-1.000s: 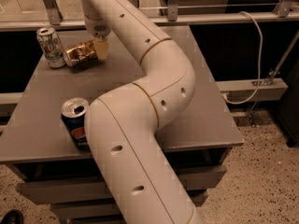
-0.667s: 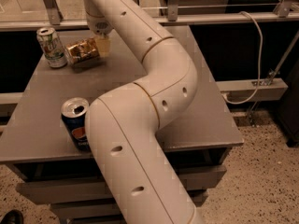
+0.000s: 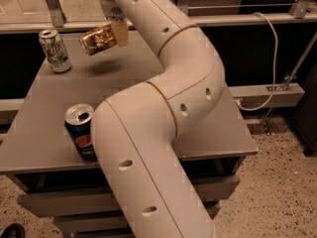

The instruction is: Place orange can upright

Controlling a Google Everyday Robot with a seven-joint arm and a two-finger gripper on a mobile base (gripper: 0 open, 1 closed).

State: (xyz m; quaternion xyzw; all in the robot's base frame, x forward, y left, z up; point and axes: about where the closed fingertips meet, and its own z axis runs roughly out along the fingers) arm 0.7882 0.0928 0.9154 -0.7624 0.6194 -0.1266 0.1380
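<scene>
The orange can (image 3: 97,39) is shiny copper-bronze and lies on its side in the air, lifted above the far part of the grey table (image 3: 59,118). Its shadow falls on the tabletop below it. My gripper (image 3: 115,33) is at the top of the view, at the end of the big white arm, and is shut on the orange can's right end. One pale finger (image 3: 120,33) shows in front of the can. The gripper's body shows above the finger, beside the arm.
A white-and-green can (image 3: 55,50) stands upright at the table's far left. A dark blue Pepsi can (image 3: 82,138) stands upright near the front left edge, beside my arm (image 3: 163,108). A rail and a cable run behind the table.
The orange can has risen off the tabletop with my gripper and now hangs above it, still on its side. The two other cans have not moved.
</scene>
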